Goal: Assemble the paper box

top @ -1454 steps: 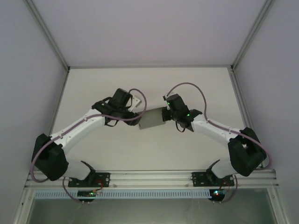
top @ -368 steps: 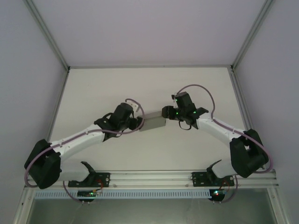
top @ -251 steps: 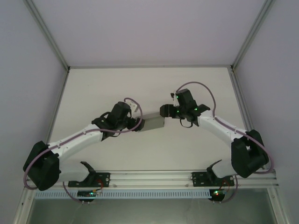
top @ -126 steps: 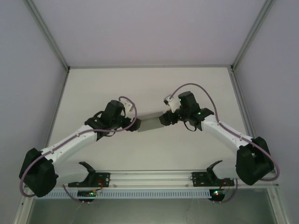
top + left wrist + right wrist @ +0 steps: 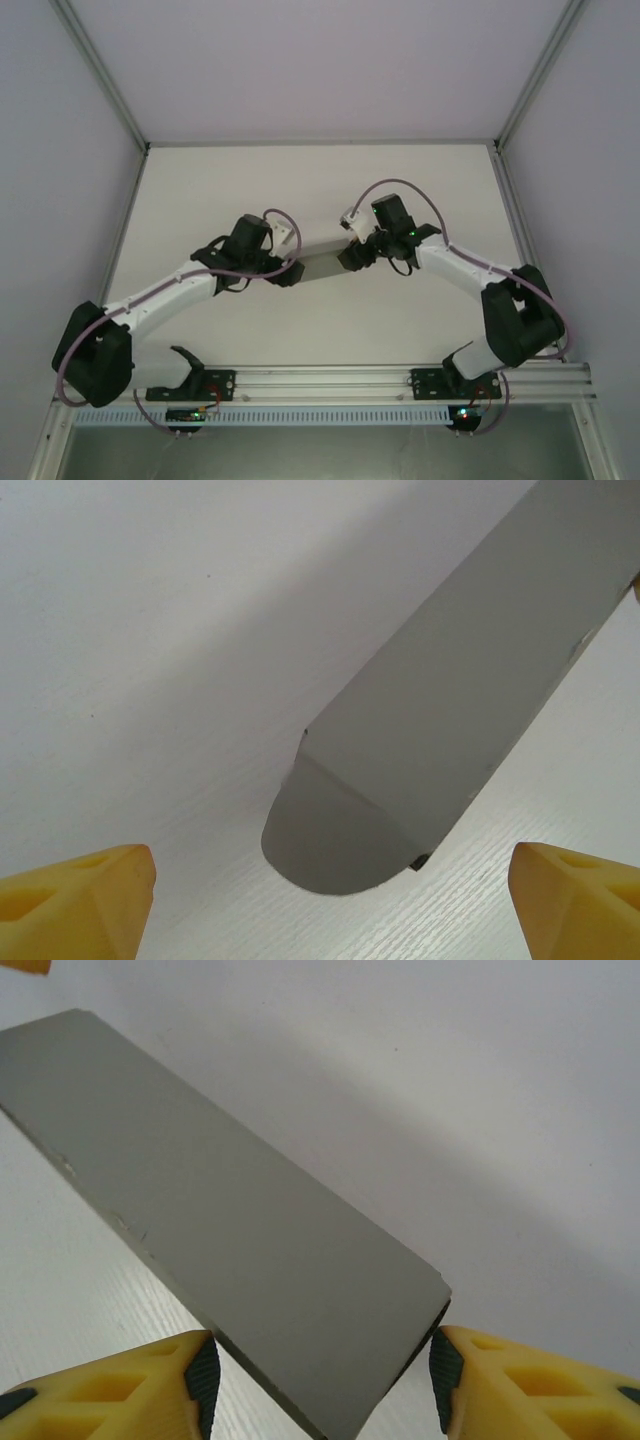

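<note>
A white table (image 5: 200,200) sits inside pale walls (image 5: 320,60), with two arms (image 5: 170,290) and one grey paper box (image 5: 320,266) in the middle of it. The right gripper (image 5: 322,1360) is closing around one end of the box between its yellow fingers, and the left gripper (image 5: 330,865) is spread wide around the other end, touching nothing. The box is where it was a moment ago, but the right arm's elbow (image 5: 515,320) has pulled in.

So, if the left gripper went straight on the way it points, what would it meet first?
The box: its rounded end flap sits dead ahead, centred between the open fingers of the left gripper. The gap to it is hard to judge.
</note>
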Controlling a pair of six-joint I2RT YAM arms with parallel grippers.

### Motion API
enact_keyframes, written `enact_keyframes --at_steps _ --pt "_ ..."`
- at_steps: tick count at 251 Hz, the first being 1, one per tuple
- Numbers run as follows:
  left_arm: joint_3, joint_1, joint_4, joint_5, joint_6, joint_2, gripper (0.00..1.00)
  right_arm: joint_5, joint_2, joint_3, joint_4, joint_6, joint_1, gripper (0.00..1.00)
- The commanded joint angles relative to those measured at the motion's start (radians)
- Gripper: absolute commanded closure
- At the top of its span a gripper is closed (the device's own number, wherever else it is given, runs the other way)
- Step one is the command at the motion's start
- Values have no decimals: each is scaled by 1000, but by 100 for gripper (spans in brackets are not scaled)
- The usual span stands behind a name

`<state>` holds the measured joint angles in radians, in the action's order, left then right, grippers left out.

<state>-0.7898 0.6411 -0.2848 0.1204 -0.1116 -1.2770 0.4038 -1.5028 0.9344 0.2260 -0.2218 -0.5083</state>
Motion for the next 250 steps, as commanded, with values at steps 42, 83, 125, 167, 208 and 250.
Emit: enact_keyframes --at_steps 42,83,125,167,208,250 --pt "-69 -35 97 91 102 -93 8 24 -37 52 -20 41 5 42" --pt "-123 -46 94 207 174 -165 11 53 -49 63 -34 68 7 45" --pt "-204 -50 31 257 248 -254 29 49 -78 86 -63 105 7 52" --pt "-271 -54 -21 292 307 -310 40 49 -93 95 -122 168 6 63" --pt "-309 -62 -33 339 333 -334 54 32 -86 97 -126 211 4 73" --pt "-316 -73 -43 381 370 -329 63 24 -62 77 -114 229 4 88"
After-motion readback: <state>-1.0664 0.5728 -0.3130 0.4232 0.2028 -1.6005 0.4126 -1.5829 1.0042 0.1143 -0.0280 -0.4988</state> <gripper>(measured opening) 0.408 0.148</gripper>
